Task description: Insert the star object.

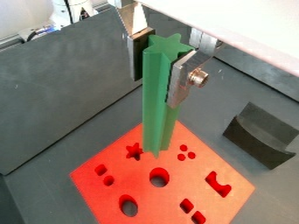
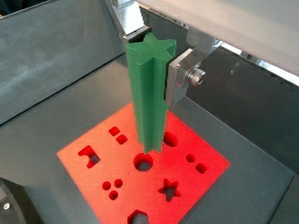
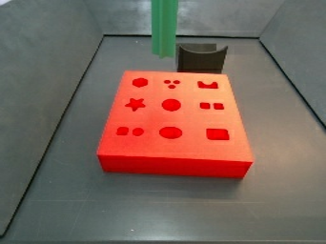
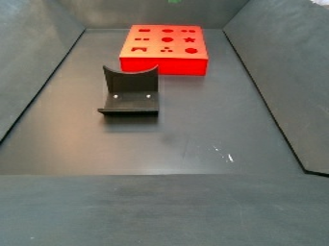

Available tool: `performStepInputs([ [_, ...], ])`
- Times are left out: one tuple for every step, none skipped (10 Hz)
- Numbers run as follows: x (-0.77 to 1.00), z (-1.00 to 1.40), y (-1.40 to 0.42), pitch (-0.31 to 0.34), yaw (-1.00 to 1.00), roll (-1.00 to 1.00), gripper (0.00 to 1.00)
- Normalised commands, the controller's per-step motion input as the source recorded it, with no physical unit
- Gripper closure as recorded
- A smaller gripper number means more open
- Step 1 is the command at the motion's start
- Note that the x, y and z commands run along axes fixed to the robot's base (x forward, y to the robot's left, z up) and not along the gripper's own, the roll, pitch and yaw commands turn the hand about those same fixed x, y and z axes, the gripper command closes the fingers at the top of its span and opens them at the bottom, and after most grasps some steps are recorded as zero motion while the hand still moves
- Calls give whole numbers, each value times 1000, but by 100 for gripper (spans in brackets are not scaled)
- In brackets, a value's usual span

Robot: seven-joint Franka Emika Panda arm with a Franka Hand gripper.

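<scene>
A: Largest first? Dark floor (image 4: 167, 135) with grey walls, seen in both side views. On it a red block (image 3: 173, 162) full of cut-out shapes, lying flat near the far end in a side view (image 4: 164, 48).

B: And the task's thing?

A: The star object (image 1: 158, 96), a long green peg with ridges, hanging upright in the air above the red block. Also seen in a wrist view (image 2: 149, 96) and, only the lower part, in a side view (image 3: 165, 29).

B: The gripper?

A: Gripper (image 1: 162, 57) above the block, pinching the star object near its top end. Silver fingers (image 1: 187, 83) pressed against the side of the peg in both wrist views. Not in view in the side pictures, only the peg coming down from above.

B: How far along?

A: Picked up and lifted, so that part looks done. Not yet inserted. Lower tip clearly apart from the block. Star hole (image 3: 133, 104) open and empty, also visible in the wrist views (image 1: 133, 150) (image 2: 170, 188). Left to do, probably: bring the tip over that hole, match the points of the star, then push down.

B: Anything in the way?

A: Dark curved block (image 4: 130, 91) on the floor, just in front of the red block in one side view, just behind it in another (image 3: 200, 56). Nothing above the star hole. Round holes (image 3: 171, 105) nearby, easy to mistake maybe.
</scene>
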Motion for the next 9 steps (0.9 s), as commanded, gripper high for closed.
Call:
performStepInputs([
  [-160, -486, 0, -23, 17, 67, 100],
  [-83, -403, -74, 0, 623, 421, 100],
  [-29, -351, 0, 1, 771, 431, 100],
  [-9, -397, 0, 0, 846, 367, 100],
  [-23, -437, 0, 0, 894, 267, 100],
  [0, -377, -131, 0, 789, 171, 100],
  [11, -537, -14, -170, 71, -224, 100],
  [26, -340, 0, -234, 0, -336, 100],
  [34, -234, 14, -223, 20, -399, 100],
])
